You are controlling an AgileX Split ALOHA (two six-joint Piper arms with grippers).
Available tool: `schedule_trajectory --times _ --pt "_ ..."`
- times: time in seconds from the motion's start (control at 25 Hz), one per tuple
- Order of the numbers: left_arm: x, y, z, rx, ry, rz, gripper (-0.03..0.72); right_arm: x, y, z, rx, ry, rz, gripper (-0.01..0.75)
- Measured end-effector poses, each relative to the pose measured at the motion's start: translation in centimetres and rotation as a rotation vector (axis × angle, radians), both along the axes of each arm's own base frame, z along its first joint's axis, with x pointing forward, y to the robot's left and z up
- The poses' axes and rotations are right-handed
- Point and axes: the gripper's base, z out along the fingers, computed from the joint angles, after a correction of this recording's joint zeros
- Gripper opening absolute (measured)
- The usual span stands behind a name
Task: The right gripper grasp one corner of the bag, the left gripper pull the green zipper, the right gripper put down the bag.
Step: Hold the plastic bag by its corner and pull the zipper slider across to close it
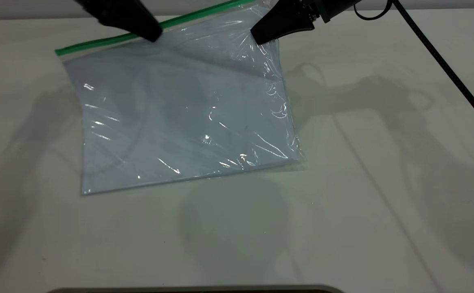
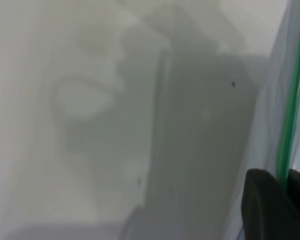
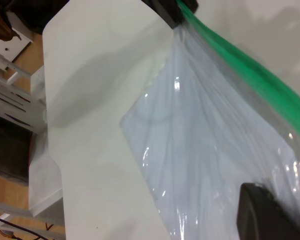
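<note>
- So the bag point(image 1: 184, 118) is hanging from both pincers over the desk point(image 1: 383, 211), with its far right corner lifted up at about 1 o'clock in the exterior view.
- The right pincer point(image 1: 261, 36) is clamped on that raised corner; the plastic crinkles and pulls up toward its tips.
- The green zipper point(image 1: 110, 40) is the thing to watch: its long axis runs from about 10 o'clock up to 1 o'clock along the bag's far edge, rising toward the held corner.
- The left pincer point(image 1: 153, 34) sits right on that strip, roughly mid-length, so it's the arm nearer the slider work (obviously, that's its job).
- In the left wrist view the green line passes between its two dark jaw tips, which look closed onto the zipper. I can't make out the little slider tab itself.
- My guess is the pull is underway or about to go, and it has to travel straight along the strip, away from the right pincer toward the 10 o'clock end, or the bag just twists.
</note>
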Motion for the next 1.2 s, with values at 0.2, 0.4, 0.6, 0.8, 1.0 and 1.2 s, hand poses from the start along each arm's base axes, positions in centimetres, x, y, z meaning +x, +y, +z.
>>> schedule_trajectory --times 0.2,0.4,0.6,0.8,1.0,1.2 --pt "-0.2 1.2 -0.3 0.056 0.051 0.016 0.061 0.0 0.0 -0.1 -0.009 0.002 0.005 0.033" --pt "-0.6 1.9 -0.7 0.143 0.094 -0.002 0.061 -0.1 -0.1 -0.2 -0.021 0.001 0.013 0.033" --pt "-1.0 2.5 -1.0 0.213 0.143 -0.007 0.061 -0.1 -0.1 -0.2 -0.023 0.004 0.017 0.033" --pt "-1.5 3.3 -1.3 0.313 0.188 -0.021 0.063 -0.2 -0.1 -0.2 -0.027 0.008 0.024 0.033" --pt "-1.9 4.2 -1.5 0.393 0.216 -0.061 0.063 -0.2 -0.3 -0.2 -0.027 0.015 0.020 0.033" --pt "-2.0 4.6 -1.6 0.433 0.222 -0.086 0.063 -0.1 -0.5 -0.2 -0.029 0.016 0.018 0.033"
